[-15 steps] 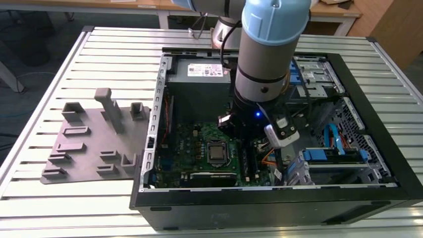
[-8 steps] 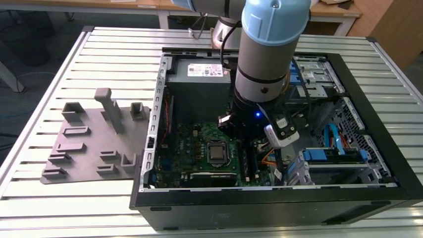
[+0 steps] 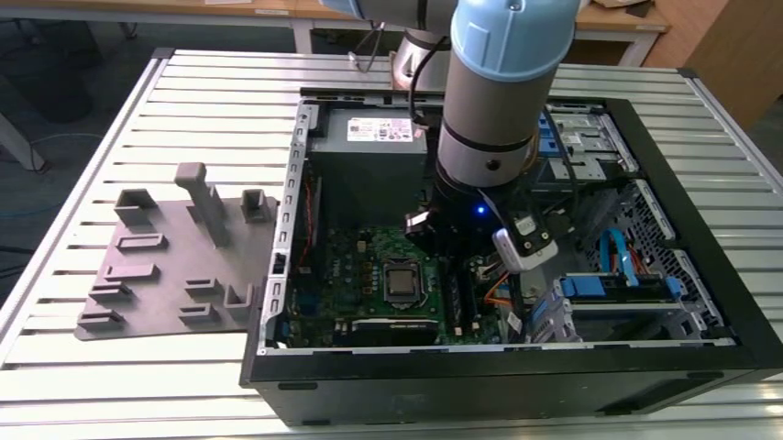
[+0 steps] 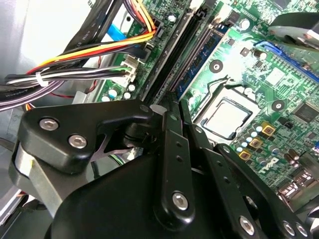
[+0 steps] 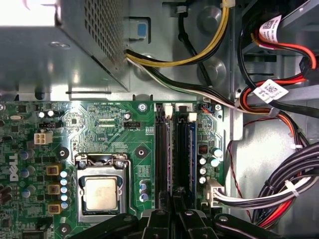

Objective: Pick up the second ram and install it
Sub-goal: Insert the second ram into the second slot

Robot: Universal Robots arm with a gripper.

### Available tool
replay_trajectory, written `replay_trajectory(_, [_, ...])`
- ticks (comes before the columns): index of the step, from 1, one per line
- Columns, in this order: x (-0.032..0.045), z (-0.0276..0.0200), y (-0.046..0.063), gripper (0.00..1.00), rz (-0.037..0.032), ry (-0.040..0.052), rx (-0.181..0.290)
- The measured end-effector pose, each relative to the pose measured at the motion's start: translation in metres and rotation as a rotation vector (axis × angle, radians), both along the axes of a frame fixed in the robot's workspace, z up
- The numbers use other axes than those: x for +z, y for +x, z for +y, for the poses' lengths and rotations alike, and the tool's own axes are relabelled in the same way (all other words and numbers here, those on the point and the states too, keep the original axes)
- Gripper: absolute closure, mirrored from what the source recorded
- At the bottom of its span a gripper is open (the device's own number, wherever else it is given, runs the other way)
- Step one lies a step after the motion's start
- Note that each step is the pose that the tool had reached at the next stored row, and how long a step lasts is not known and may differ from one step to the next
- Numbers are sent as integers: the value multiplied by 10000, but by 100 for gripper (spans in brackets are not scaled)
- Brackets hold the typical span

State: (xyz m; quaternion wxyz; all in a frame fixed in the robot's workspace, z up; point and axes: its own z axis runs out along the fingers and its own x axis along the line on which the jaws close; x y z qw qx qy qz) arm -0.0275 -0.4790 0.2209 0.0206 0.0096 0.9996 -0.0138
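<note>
Bright, even overhead light; the power supply (image 5: 30,12) glares white (near linkages soft-focused).

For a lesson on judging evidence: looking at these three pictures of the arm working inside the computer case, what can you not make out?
- Gripper fingertips: in both wrist views the black linkage covers them, so grip and any held stick are unclear.
- Memory slots: their near ends are hidden behind the gripper in the first wrist view.
- Motherboard: the arm covers the slot area in the exterior view.
- Cable bundle: cut off by the first wrist view's edge.
</note>
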Motion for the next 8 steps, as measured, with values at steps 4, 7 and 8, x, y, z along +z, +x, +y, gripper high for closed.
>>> replay_trajectory(4, [-2, 0, 3, 89, 11, -4, 37])
replay_trajectory(7, [-22, 0, 3, 89, 20, -1, 41])
replay_trajectory(8, [-29, 0, 3, 89, 24, -1, 42])
